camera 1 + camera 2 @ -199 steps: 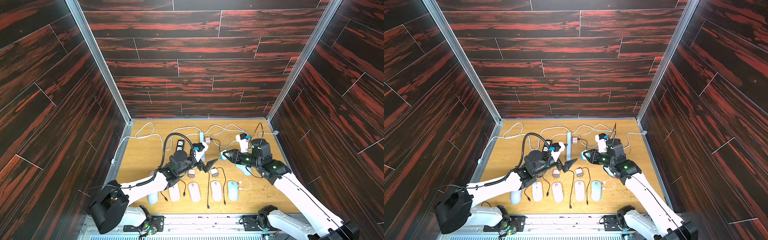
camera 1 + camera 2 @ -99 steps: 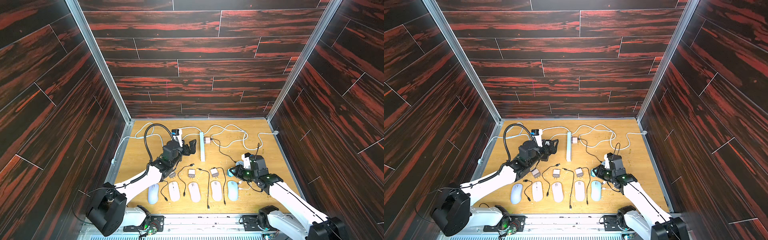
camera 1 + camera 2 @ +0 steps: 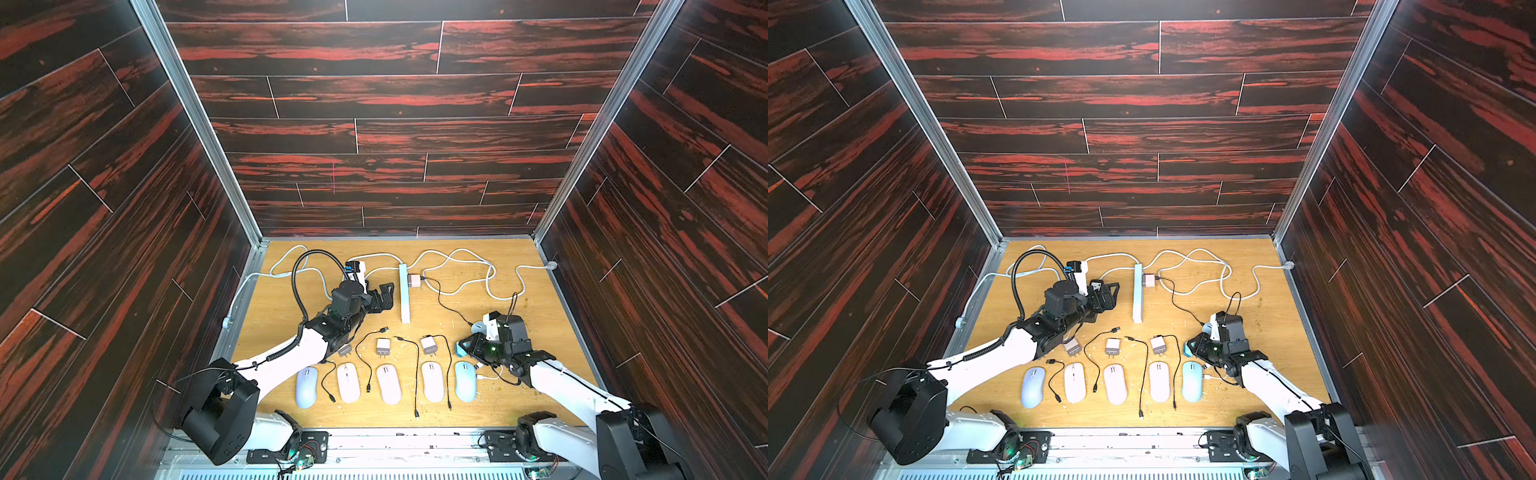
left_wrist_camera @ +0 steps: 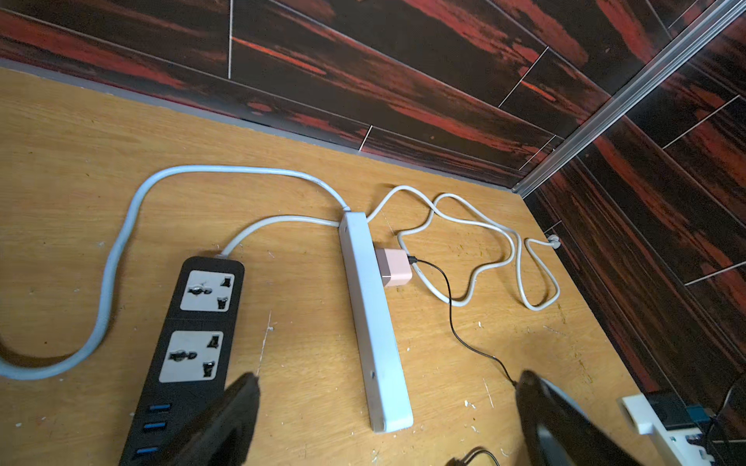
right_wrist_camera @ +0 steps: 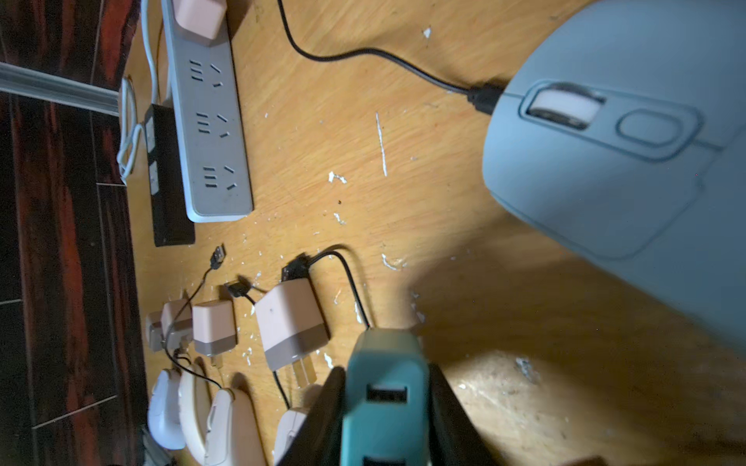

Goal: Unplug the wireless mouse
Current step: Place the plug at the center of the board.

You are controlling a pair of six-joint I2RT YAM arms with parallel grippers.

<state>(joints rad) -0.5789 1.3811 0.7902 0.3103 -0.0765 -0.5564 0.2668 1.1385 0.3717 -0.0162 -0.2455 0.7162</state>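
Note:
The wireless mouse (image 5: 613,161), pale blue-grey, lies under my right wrist (image 3: 477,326) with a black cable (image 5: 363,52) plugged into its front. That cable runs to a pink charger (image 3: 414,281) seated in the white power strip (image 3: 404,295). My right gripper (image 5: 387,403) is low over the table beside the mouse, opening around a teal USB charger (image 3: 459,352) whose ports face the camera. My left gripper (image 4: 387,377) hangs open and empty over the near end of the white strip (image 4: 371,322), next to a black power strip (image 4: 193,343).
Several mice lie in a row along the front edge, from a lilac one (image 3: 306,386) to a light blue one (image 3: 464,380). Four loose pink chargers (image 3: 382,346) and loose black cables (image 3: 417,374) lie behind them. White cords (image 3: 457,270) loop at the back.
My right gripper came down and toward the front right, carrying the teal charger. My left gripper drew back from the middle to the back left, beside the power strips.

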